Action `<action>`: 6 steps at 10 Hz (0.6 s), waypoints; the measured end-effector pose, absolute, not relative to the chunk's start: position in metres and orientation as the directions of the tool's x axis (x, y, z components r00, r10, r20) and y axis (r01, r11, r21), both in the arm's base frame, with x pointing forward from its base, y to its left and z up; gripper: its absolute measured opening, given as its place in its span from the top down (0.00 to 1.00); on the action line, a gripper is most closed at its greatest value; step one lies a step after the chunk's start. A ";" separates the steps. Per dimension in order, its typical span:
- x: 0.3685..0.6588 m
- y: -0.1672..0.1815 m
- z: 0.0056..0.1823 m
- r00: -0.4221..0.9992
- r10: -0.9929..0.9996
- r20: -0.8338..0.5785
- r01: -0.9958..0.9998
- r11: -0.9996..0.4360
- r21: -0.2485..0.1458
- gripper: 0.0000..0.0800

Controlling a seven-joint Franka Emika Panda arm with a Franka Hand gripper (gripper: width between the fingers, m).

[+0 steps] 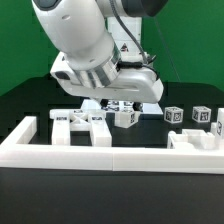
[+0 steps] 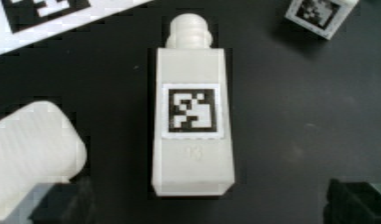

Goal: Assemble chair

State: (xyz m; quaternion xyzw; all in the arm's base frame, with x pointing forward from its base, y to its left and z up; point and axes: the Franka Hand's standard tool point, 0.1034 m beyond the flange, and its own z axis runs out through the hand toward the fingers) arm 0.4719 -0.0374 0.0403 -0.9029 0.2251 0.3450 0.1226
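Gripper (image 1: 118, 106) low over black table (image 1: 35, 100); jaws spread wide, nothing held; long white tagged chair bar (image 2: 192, 110) lies flat betw. fingertips (image 2: 54, 205), clear of both; other chair pcs (image 1: 80, 122) beside; tagged blocks (image 1: 173, 115) toward ext. view's right; border frame (image 1: 110, 158) in front.

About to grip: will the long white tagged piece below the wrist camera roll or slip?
Probably won't roll: the long piece lies flat on a broad face with squared sides. It looks like solid moulded plastic, so likely stiff and light. Its smooth surface might slip slightly when squeezed.
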 end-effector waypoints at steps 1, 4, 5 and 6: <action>0.466 -0.036 0.041 0.630 -0.309 -0.712 -0.494 -0.867 -0.061 0.19; 0.465 -0.033 0.035 0.591 -0.281 -0.756 -0.485 -0.873 -0.054 0.19; 0.465 -0.032 0.033 0.592 -0.283 -0.754 -0.484 -0.873 -0.053 0.19; 0.464 -0.032 0.031 0.595 -0.284 -0.752 -0.483 -0.874 -0.052 0.19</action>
